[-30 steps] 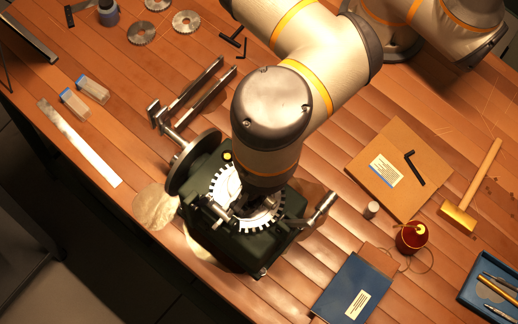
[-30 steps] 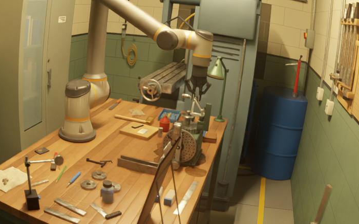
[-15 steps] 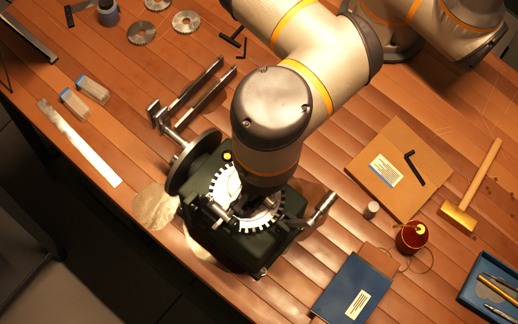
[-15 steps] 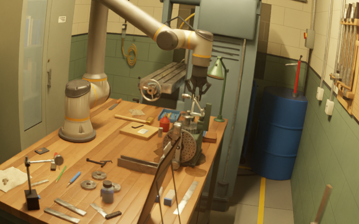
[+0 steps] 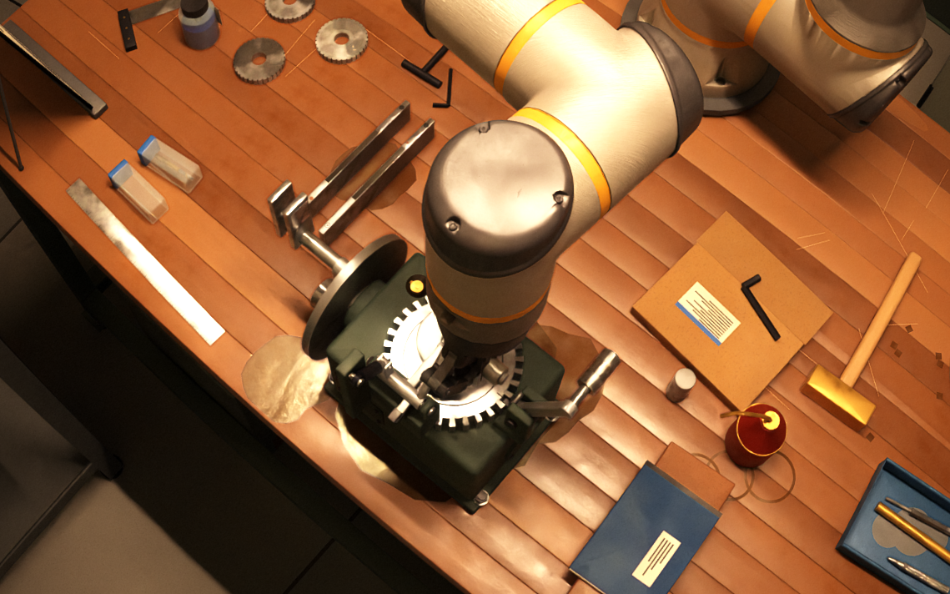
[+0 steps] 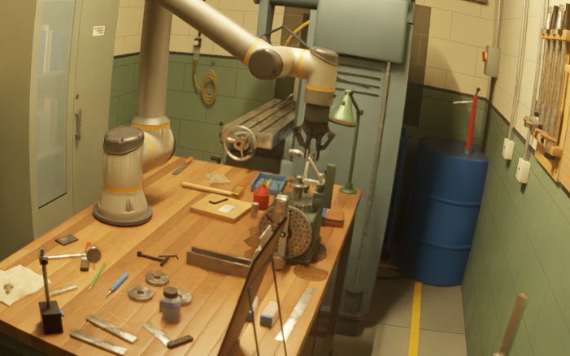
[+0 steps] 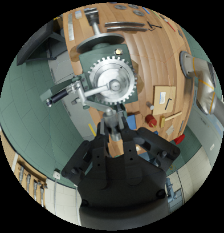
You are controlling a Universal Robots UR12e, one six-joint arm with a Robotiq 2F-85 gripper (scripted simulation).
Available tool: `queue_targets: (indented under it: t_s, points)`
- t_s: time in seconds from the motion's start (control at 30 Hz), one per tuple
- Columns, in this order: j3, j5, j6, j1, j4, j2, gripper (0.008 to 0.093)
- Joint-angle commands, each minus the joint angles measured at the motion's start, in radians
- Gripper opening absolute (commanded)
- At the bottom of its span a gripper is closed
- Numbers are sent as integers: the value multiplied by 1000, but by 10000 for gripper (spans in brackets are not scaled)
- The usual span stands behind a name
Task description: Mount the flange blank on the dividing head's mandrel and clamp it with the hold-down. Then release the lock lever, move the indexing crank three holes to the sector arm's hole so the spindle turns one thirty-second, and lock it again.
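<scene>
At the bench's front edge stands the dark green dividing head (image 5: 434,384). The toothed flange blank (image 7: 112,81) sits on its upright mandrel (image 7: 114,84). The hold-down arm (image 7: 93,91) reaches across the blank's face from a pivot at the body's edge. Its handle (image 7: 111,118) stands raised beside the head. The indexing plate (image 6: 293,232) with its crank faces along the bench. A lever with a knurled grip (image 5: 582,384) sticks out of the body's side. My gripper (image 7: 112,130) is above the head. It is open and holds nothing.
A blue tray of tools (image 5: 921,536) lies at the bench's corner. Near the head are a red oil can (image 5: 755,436), a small steel cylinder (image 5: 680,384), a blue notebook (image 5: 644,536), a cardboard pad with a hex key (image 5: 733,318), a brass hammer (image 5: 862,347), and steel parallels (image 5: 367,173).
</scene>
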Motion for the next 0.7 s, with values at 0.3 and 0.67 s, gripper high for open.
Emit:
queue_targets:
  t_s: [0.3, 0.67]
  points:
    - [-1, 0, 0, 0, 0, -1, 80]
    - [-1, 0, 0, 0, 0, -1, 260]
